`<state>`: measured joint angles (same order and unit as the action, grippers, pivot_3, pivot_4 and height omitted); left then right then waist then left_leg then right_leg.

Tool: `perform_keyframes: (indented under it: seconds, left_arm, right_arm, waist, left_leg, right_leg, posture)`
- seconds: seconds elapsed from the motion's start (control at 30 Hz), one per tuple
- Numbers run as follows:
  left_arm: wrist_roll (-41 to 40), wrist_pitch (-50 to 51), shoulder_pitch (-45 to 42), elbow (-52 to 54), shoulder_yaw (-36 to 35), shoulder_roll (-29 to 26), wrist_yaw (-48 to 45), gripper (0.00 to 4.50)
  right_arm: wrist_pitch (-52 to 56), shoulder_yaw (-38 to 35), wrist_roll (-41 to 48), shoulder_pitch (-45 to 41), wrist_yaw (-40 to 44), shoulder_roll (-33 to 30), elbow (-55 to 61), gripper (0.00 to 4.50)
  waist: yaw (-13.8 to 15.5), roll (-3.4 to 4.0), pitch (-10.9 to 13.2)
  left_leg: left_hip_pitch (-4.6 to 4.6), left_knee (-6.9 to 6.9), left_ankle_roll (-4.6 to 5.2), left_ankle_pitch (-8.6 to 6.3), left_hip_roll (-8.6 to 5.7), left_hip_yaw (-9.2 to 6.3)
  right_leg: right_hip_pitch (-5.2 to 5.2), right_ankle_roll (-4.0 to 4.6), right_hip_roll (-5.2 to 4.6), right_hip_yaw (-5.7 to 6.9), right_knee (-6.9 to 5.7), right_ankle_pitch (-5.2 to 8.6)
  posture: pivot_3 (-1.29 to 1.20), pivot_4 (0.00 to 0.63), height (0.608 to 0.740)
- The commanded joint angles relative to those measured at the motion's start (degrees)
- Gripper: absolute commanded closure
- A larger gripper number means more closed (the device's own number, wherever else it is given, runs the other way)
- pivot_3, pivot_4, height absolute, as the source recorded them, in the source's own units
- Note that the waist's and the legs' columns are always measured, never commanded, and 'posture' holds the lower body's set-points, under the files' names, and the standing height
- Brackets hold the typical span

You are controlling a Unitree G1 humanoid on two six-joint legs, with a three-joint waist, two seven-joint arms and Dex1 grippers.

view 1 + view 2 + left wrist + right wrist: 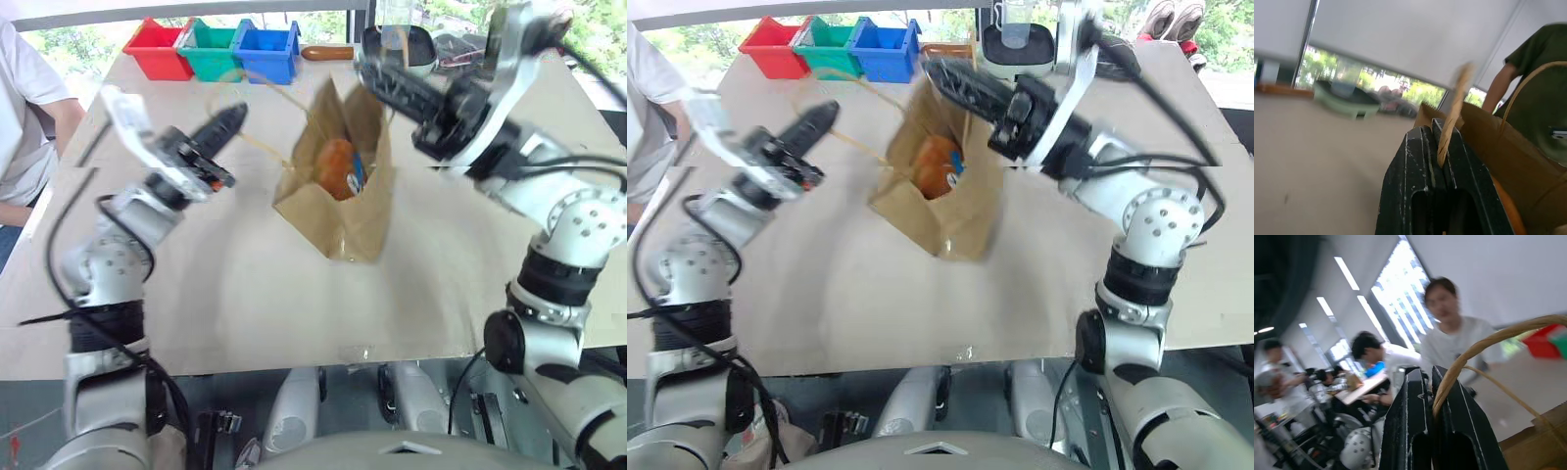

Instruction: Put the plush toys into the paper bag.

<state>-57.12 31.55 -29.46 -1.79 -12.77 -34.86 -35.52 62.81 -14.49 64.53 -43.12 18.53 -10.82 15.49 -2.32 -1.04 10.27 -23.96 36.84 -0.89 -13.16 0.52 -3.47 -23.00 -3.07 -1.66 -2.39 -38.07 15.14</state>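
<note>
The brown paper bag (343, 220) stands tilted in the middle of the table, its open mouth facing me. Inside it lies an orange-brown plush toy (335, 166), with a small blue and white patch beside it that I cannot make out. My left gripper (235, 117) is left of the bag, shut on one cord handle (1454, 112), which runs pinched between its fingers (1415, 147). My right gripper (367, 69) hovers above the bag's far rim, shut on the other cord handle (1484, 345).
Red (159, 49), green (211, 51) and blue (266, 51) bins line the back left edge. A pale green dish (397, 47) and a brown-handled tool (326, 53) sit behind the bag. A person in a white shirt (24, 117) sits at the table's left side.
</note>
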Motion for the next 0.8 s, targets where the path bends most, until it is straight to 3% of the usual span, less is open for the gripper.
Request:
perform_keyframes:
  seconds: [0.03, 0.13, 0.2, 0.27, 0.3, 0.37, 0.4, 0.53, 0.57, 0.73, 0.8]
  left_arm:
    - [5.85, -2.88, -3.50, -0.43, 1.41, -0.33, -3.57, 4.50]
    - [8.62, -2.80, -3.82, -1.75, 2.61, -0.15, -6.49, 4.50]
    - [7.79, -2.10, -4.06, -1.81, 1.55, -0.12, -9.32, 4.50]
    - [7.41, -1.69, -4.74, -1.88, 0.13, -0.61, -10.61, 3.81]
    - [6.90, -0.99, -4.59, -1.25, -0.45, -1.23, -11.55, 3.62]
    - [6.43, 0.06, -3.51, 0.44, -1.34, -2.62, -13.52, 2.54]
    - [5.63, 1.03, -2.62, 1.46, -1.92, -3.34, -14.52, 2.43]
    - [1.14, 7.26, 5.57, 7.64, -4.12, -6.52, -18.47, 0.33]
    - [0.53, 8.43, 7.87, 9.51, -4.00, -6.87, -19.00, 0.08]
    - [-0.23, 10.54, 13.85, 16.83, -2.49, -5.21, -17.76, 0.08]
    - [1.50, 9.79, 16.48, 20.55, 0.01, -2.94, -15.89, 0.08]
  right_arm:
    - [-3.28, 0.78, -0.21, 2.49, 2.14, -2.03, 5.20, 4.24]
    - [-2.85, 3.04, -1.76, 7.26, 4.65, -6.63, 8.64, 3.41]
    - [-2.83, 2.97, -1.12, 9.07, 4.80, -9.27, 11.01, 2.34]
    - [-1.96, 0.98, 2.69, 10.02, 4.72, -12.13, 12.82, 1.55]
    - [-1.29, -0.30, 5.56, 10.43, 4.81, -13.97, 13.55, 1.51]
    - [0.01, -1.94, 9.53, 11.37, 4.92, -18.19, 14.70, 1.51]
    - [0.57, -2.36, 10.46, 12.01, 5.11, -20.46, 15.36, 1.51]
    - [1.66, -5.63, 14.89, 17.60, 6.98, -30.03, 17.73, 1.51]
    - [1.48, -6.44, 15.79, 18.98, 7.52, -31.69, 18.07, 1.51]
    - [-0.23, -8.31, 16.14, 24.15, 8.27, -36.95, 19.35, 1.51]
    - [-1.33, -7.90, 12.54, 27.09, 9.10, -38.46, 20.53, 1.51]
  waist:
    - [-0.04, 0.01, 0.00]
    - [-0.11, 0.01, 0.00]
    - [-0.11, 0.01, 0.00]
    - [-0.09, 0.02, 0.01]
    - [-0.09, 0.01, 0.01]
    - [-0.02, 0.01, 0.01]
    - [0.00, 0.01, 0.01]
    - [-0.03, 0.00, 0.00]
    - [0.01, 0.00, 0.01]
    - [0.45, -0.03, 0.01]
    - [0.71, -0.02, 0.01]
  left_leg:
    - [-0.04, -0.02, 0.00, 0.00, 0.00, 0.04]
    - [-0.02, -0.10, 0.00, 0.00, 0.01, 0.08]
    - [-0.01, -0.12, 0.00, 0.00, 0.01, 0.11]
    - [-0.01, -0.13, 0.00, 0.00, 0.02, 0.14]
    - [-0.02, -0.13, 0.00, 0.00, 0.02, 0.12]
    - [-0.02, -0.12, 0.00, 0.00, 0.02, 0.11]
    - [-0.02, -0.12, 0.00, 0.00, 0.03, 0.11]
    - [-0.01, -0.15, 0.01, -0.01, 0.04, 0.13]
    - [0.02, -0.20, 0.02, -0.01, 0.06, 0.13]
    - [0.03, -0.14, 0.02, -0.01, 0.07, 0.12]
    - [0.05, -0.05, 0.02, -0.01, 0.07, 0.08]
  right_leg:
    - [-0.08, 0.00, 0.00, -0.04, -0.04, 0.00]
    - [-0.09, 0.00, -0.02, -0.07, -0.01, 0.00]
    - [-0.10, 0.00, -0.03, -0.09, 0.03, 0.00]
    - [-0.12, 0.00, -0.03, -0.12, 0.02, 0.00]
    - [-0.12, 0.00, -0.04, -0.11, 0.01, 0.00]
    - [-0.11, 0.00, -0.04, -0.10, 0.01, 0.00]
    - [-0.11, 0.00, -0.04, -0.09, 0.01, 0.00]
    - [-0.06, 0.00, -0.08, -0.10, 0.09, 0.01]
    - [-0.06, 0.00, -0.12, -0.14, 0.10, 0.01]
    - [-0.01, -0.01, -0.10, -0.08, 0.08, 0.01]
    - [0.08, -0.01, -0.08, -0.04, 0.09, 0.02]
  posture:
    - [0.00, 0.150, 0.740]
    - [0.00, 0.150, 0.740]
    - [0.00, 0.150, 0.740]
    - [0.00, 0.150, 0.740]
    - [0.00, 0.150, 0.740]
    - [0.00, 0.150, 0.740]
    - [0.00, 0.150, 0.740]
    - [0.00, 0.150, 0.740]
    - [0.00, 0.150, 0.740]
    - [0.00, 0.150, 0.740]
    - [0.00, 0.150, 0.740]
